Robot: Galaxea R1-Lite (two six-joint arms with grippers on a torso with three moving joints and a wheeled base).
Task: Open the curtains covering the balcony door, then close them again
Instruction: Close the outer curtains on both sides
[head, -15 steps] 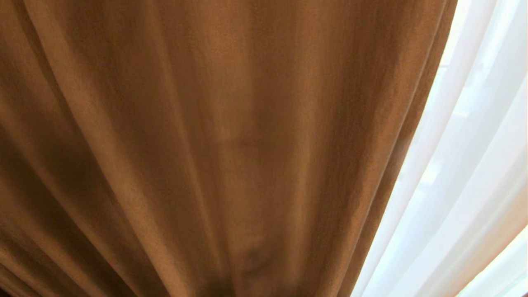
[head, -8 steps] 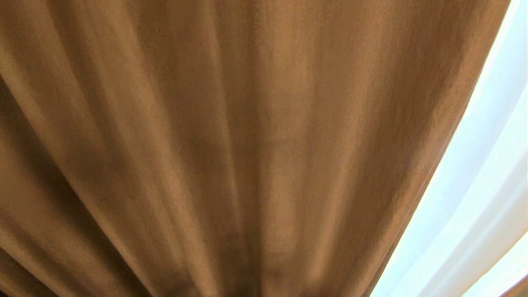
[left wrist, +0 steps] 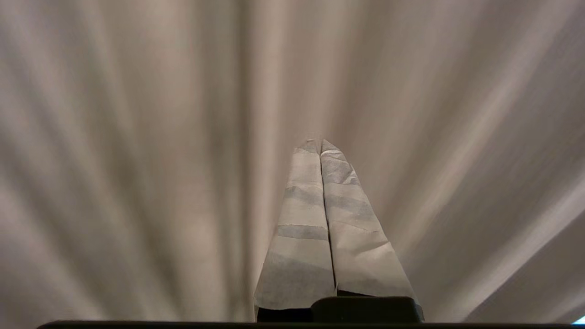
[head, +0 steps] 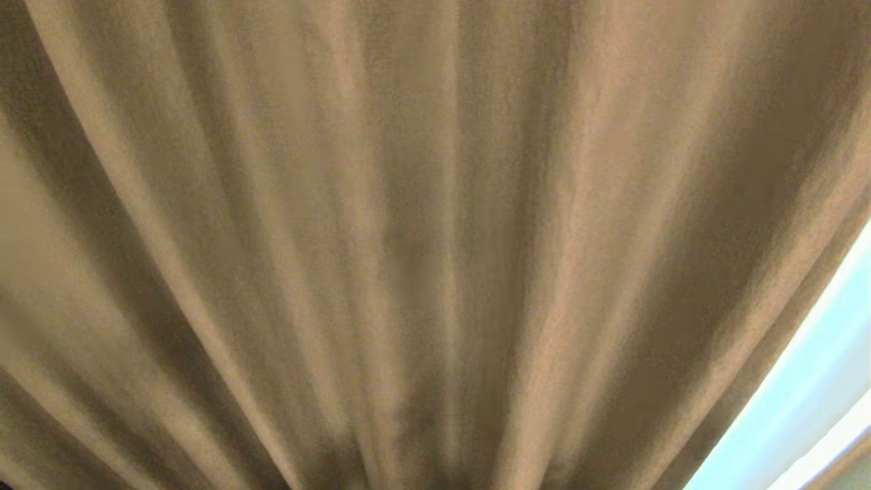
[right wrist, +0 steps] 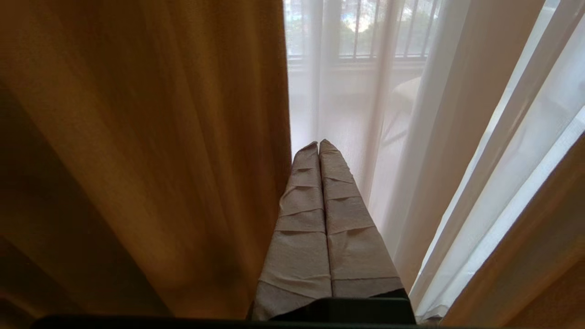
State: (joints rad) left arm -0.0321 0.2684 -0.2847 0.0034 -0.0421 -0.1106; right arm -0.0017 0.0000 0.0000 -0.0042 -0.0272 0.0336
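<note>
The curtains fill every view. An opaque tan drape (head: pixel 435 238) covers almost the whole head view, with a strip of white sheer (head: pixel 810 401) at the lower right. My left gripper (left wrist: pixel 320 142) is shut, its taped fingers pressed together with nothing between them, pointing at the pleated drape (left wrist: pixel 137 137) close ahead. My right gripper (right wrist: pixel 318 144) is also shut and empty. It points at the drape's edge (right wrist: pixel 160 137), where the drape meets the sheer (right wrist: pixel 457 137). The balcony door is hidden behind the curtains. Neither gripper shows in the head view.
Through the sheer a barred railing (right wrist: pixel 365 36) and a pale floor show dimly. Another tan drape edge (right wrist: pixel 539 256) hangs on the far side of the sheer in the right wrist view.
In the head view the drape's edge has slid right. The bright sheer strip has shrunk from a wide band to a sliver in the lower right corner.
</note>
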